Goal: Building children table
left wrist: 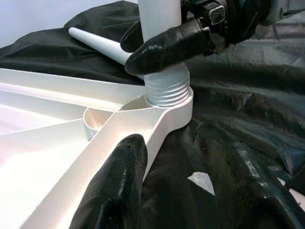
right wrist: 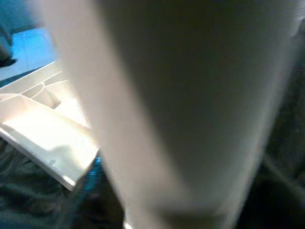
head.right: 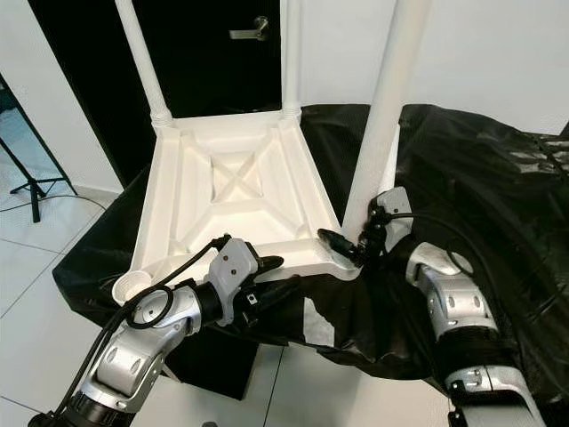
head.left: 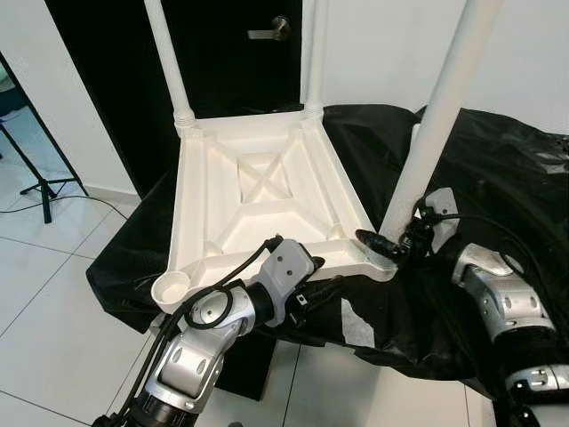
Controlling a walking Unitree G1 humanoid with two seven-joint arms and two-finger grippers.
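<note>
An upside-down white plastic children's tabletop [head.left: 267,191] lies in the middle of the frame on a surface draped with crinkled black plastic sheeting [head.left: 498,178]. Its ribbed underside faces up, with an X-shaped brace at the centre. Two white tubular plastic legs stand in its far corners: one at the upper left [head.left: 169,58], one at the upper centre [head.left: 313,53]. A third white leg [head.left: 436,116] rises at the right of the frame from the near right corner socket; in the left wrist view its threaded base [left wrist: 167,88] sits in that socket with several turns of thread exposed above the rim. The near left corner socket [head.left: 172,289] is an open round cup with no leg in it. A fourth white leg [left wrist: 97,43] lies flat on the sheeting to the right of the tabletop.

The right gripper [head.left: 391,245], at the lower right of centre, has its jaws clamped around the third leg just above the thread. The left gripper [left wrist: 186,171] is at the lower centre, at the tabletop's near edge; its jaws are apart, one finger [left wrist: 119,186] above the white rim and the other above the sheeting.

A dark door with a metal lever handle [head.left: 271,31] stands at the top, and a black tripod [head.left: 36,173] is on the white tiled floor [head.left: 44,285] at the left.
</note>
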